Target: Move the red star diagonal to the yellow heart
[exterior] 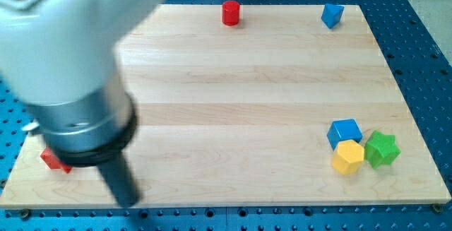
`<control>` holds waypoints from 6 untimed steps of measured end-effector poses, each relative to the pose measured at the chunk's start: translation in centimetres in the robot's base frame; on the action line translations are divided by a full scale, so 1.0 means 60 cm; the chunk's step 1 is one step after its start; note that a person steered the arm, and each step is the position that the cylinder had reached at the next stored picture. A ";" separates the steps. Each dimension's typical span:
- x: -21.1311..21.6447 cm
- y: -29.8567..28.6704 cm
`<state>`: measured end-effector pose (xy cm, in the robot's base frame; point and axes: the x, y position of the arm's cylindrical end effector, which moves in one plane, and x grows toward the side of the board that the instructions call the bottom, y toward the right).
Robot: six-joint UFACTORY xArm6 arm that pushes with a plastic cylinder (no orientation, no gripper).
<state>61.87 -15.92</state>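
A red block (52,160) lies near the board's bottom left corner, partly hidden by my arm, so I cannot make out its shape. My tip (128,202) rests on the board near the bottom edge, to the right of that red block and a little lower, apart from it. A yellow block (348,156) lies at the bottom right, touching a blue block (344,131) above it and a green star (382,149) to its right.
A red cylinder (231,12) stands at the top edge near the middle. A second blue block (332,14) lies at the top right. My blurred arm body (63,68) covers the view's left part. The wooden board (247,90) ends close below my tip.
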 end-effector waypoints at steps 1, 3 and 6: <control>-0.001 -0.170; -0.113 -0.192; -0.144 -0.095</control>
<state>53.21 -21.60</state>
